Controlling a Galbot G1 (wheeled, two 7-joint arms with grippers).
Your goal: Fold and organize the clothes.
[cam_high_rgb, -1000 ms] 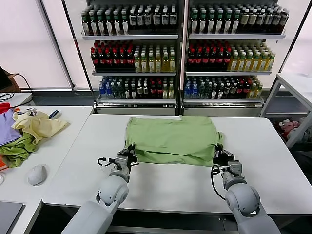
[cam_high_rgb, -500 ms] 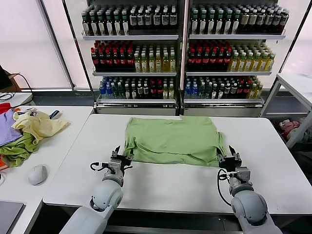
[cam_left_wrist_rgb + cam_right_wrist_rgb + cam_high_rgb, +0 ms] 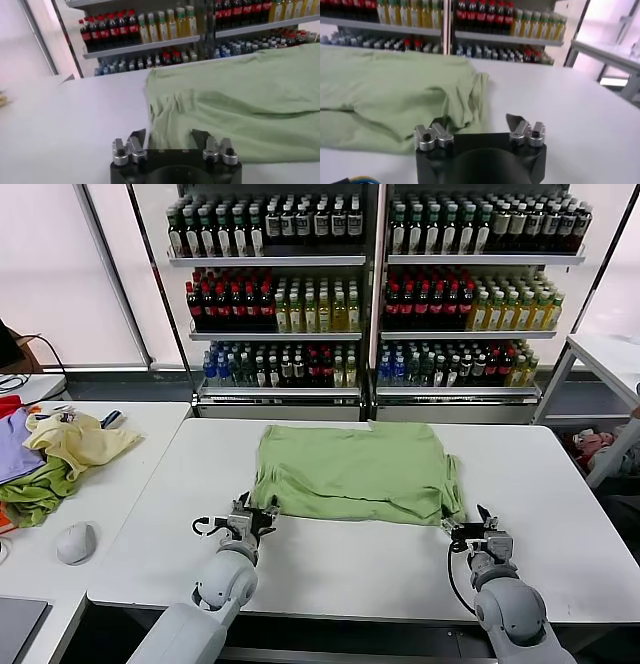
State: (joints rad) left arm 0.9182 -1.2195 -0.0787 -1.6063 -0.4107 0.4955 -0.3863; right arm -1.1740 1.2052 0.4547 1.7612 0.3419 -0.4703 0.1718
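Light green thin-fabric short-sleeved shirt [image 3: 352, 471] is lying flat, folded into a rough rectangle, mid-way across the white bench [image 3: 330, 569], toward its far side. Left gripper [image 3: 250, 514] is sitting low over the bench just off the shirt's near-left corner, forearm angling up from the bottom edge toward the cloth; in the left wrist view the jaws are standing apart with the shirt edge lying ahead between them, nothing pinched. Right gripper [image 3: 477, 522] is mirroring that at the near-right corner, wrist low, forearm coming in from below; right wrist view is showing its jaws parted and empty, the bunched sleeve just in front. Both arms are posed symmetrically, elbows down, black cables looping beside each wrist. Side bench [image 3: 120, 484] to the left is carrying a pile of pale yellow, purple and darker green garments [image 3: 55, 459] and a grey computer mouse [image 3: 76, 542]. Shelves of bottles [image 3: 375, 284] are standing behind.
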